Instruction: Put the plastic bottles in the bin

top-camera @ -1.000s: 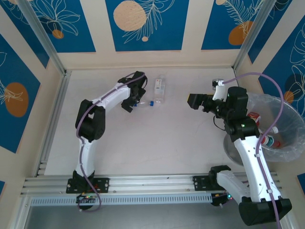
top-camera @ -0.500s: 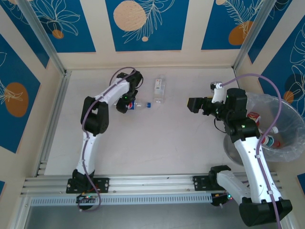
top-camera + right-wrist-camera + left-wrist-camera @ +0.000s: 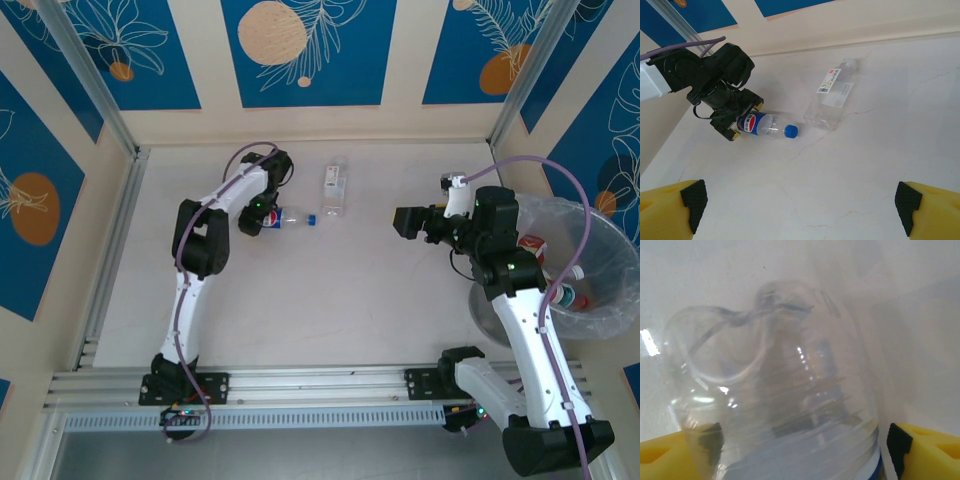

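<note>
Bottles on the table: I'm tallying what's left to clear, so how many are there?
2. The blue-capped bottle lies between the left fingers; the white-labelled bottle lies beside it, toward the right. Others in the bin may be hidden.

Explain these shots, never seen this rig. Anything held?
Two robot arms are bolted to a table, each ending in a two-finger gripper. The wide picture looks down from above and behind; the other two come from wrist cameras. On the table lie a blue-capped bottle and a clear bottle. The left gripper straddles the blue-capped bottle, with a slight gap at one finger, so it is not gripped yet. The right gripper is open, empty. The bin at the right holds more bottles.
</note>
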You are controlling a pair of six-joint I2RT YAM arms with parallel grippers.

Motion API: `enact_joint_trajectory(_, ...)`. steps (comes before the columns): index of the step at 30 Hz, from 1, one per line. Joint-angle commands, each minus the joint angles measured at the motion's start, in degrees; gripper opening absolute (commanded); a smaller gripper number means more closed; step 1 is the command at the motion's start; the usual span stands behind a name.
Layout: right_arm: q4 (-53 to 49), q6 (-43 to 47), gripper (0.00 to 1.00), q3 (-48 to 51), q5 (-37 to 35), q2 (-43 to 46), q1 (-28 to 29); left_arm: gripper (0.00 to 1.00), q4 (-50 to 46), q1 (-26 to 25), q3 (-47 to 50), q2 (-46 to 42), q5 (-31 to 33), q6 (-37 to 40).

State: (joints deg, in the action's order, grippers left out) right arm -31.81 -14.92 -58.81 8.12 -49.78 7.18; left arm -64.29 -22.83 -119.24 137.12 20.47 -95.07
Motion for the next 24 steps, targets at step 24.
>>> enact_joint_trajectory(24, -0.7, -0.7, 1.0, -2.6, -0.6, -2.4, 1.9, 0.52, 26.5, 0.2, 25.9, -13.3, 4.9, 35.8)
